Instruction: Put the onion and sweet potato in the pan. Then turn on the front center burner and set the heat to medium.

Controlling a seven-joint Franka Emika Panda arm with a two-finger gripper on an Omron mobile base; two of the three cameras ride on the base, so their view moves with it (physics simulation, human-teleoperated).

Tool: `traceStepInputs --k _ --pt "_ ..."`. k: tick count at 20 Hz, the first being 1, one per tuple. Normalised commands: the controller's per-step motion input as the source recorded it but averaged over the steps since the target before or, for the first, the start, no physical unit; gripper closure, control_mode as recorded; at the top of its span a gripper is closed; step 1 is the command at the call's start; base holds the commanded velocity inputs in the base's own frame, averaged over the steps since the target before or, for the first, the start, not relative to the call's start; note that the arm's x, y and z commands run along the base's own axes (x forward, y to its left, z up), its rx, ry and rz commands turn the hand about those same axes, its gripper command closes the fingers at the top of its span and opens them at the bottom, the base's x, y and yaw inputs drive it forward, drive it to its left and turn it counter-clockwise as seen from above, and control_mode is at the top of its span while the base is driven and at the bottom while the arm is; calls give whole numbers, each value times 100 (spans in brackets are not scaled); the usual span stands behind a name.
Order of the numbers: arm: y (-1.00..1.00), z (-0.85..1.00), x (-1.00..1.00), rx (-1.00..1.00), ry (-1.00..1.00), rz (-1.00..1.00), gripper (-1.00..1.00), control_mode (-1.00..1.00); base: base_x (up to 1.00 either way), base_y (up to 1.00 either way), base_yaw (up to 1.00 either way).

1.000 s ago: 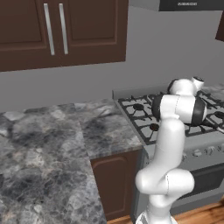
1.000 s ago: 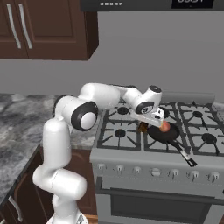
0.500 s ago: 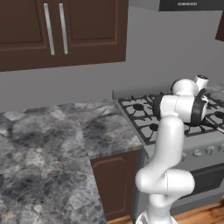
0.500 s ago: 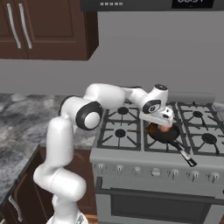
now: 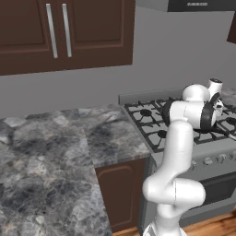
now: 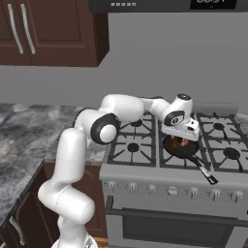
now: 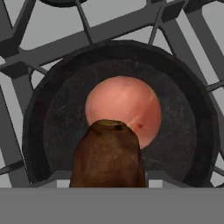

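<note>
The pincer (image 6: 182, 140) pinches the sweet potato (image 7: 108, 154) above the pan (image 7: 192, 131), where the onion (image 7: 123, 109) lies; next, let it drop, then turn the burner knob.

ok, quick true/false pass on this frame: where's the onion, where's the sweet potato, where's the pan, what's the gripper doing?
1. The onion lies inside the pan. True.
2. The sweet potato lies on the granite counter. False: the gripper holds it right over the pan, one end pointing down at the onion.
3. The pan sits on the stove grate, its handle pointing toward the front edge of the stove. True.
4. The gripper hangs open over the back left burner. False: it is shut on the sweet potato, above the pan in the middle column.
5. The pan is empty. False: the onion is in it.
</note>
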Motion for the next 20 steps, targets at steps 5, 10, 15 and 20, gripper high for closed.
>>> traceStepInputs --k 5,10,15,20 --pt "-48 -16 2 0 0 0 100 -100 0 0 0" --pt "-24 -20 0 0 0 0 100 -100 0 0 0" --pt "-6 -3 0 0 0 0 100 -100 0 0 0" --pt "24 0 -1 -1 0 1 -100 -100 0 0 0"
